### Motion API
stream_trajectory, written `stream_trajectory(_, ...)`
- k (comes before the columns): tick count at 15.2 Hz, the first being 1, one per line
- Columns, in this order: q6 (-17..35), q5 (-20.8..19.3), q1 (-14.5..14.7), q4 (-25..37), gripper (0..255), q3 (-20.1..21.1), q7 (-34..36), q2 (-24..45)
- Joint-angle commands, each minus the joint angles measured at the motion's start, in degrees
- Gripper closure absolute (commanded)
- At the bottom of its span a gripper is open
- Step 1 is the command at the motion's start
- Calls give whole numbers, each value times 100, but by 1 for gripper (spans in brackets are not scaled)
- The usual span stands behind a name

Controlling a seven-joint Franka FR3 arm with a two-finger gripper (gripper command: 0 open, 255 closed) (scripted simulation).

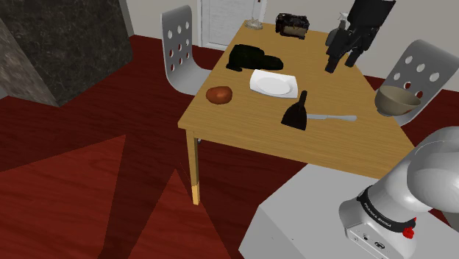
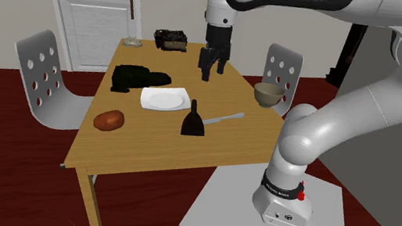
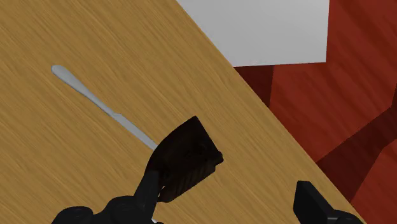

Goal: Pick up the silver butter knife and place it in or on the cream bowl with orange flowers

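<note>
Stand is noted at the lower right of the shoulder view. Just beyond it, on the wooden table, the silver butter knife is laid flat, its long axis almost level across the frame. One end is met by a black wedge-shaped object; the other is pointed to frame right, toward the beige-grey bowl at the table's right edge. In the wrist view the knife's slim rounded end is seen pointed to upper left, and the broader end is hidden behind the wedge. No pattern can be made out on the bowl. Farther back a white plate is set. Farthest, the gripper is held above the table, fingers parted, nothing grasped. The spread is given by the wrist view, the height by the second exterior view.
</note>
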Motion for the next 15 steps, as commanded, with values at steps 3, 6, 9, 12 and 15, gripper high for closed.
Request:
stream_trajectory(3, 170, -169, 65, -333, 0, -306, -614, -134)
stream_trajectory(6, 442, -465, 142, -754, 0, -795, -1535, -240)
stream_trajectory(9, 748, -794, 200, -1075, 0, -1314, -2463, -216)
stream_trajectory(12, 1098, -1130, 254, -1292, 0, -1856, -3396, -45)
stream_trajectory(15, 1498, -1446, 342, -1401, 0, -2420, -4330, 277)
